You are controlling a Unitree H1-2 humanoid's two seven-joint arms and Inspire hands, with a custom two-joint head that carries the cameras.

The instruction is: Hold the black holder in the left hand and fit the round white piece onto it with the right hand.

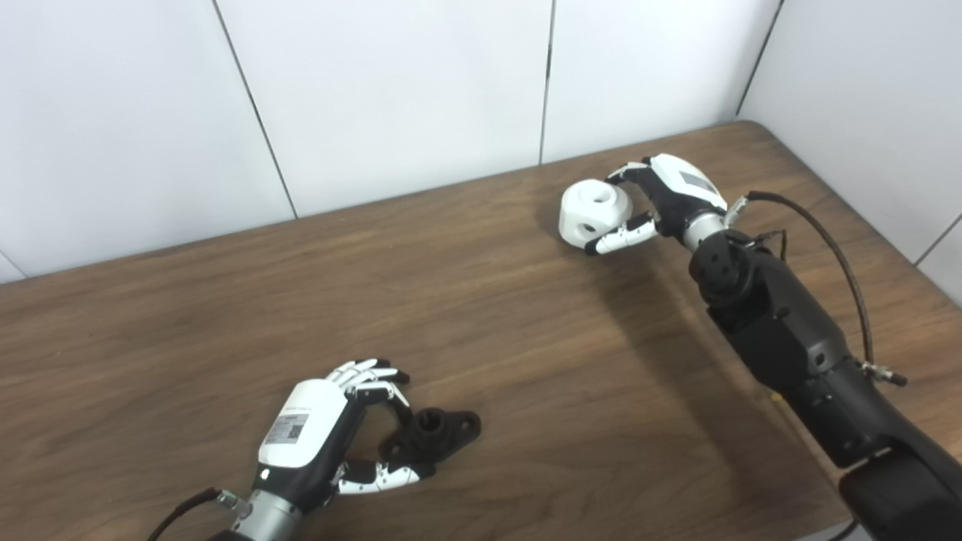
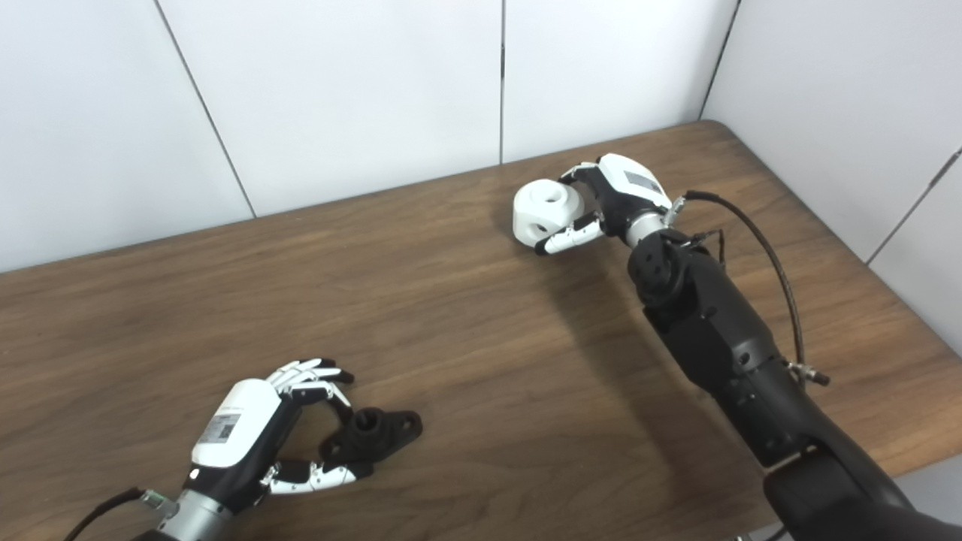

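The black holder (image 1: 436,434) lies flat on the wooden table (image 1: 526,361) near the front left, its short round post pointing up. My left hand (image 1: 323,428) cups it from the left with fingers spread above it and the thumb reaching its near edge; it is half shut. At the far right the round white piece (image 1: 595,213), with a hole on top and holes in its side, sits low at the table surface. My right hand (image 1: 661,199) wraps it from the right, fingers behind it and thumb across its front, shut on it.
White wall panels stand close behind the table's far edge and along its right side. A black cable (image 1: 842,255) loops off the right forearm. Bare wood stretches between the two hands.
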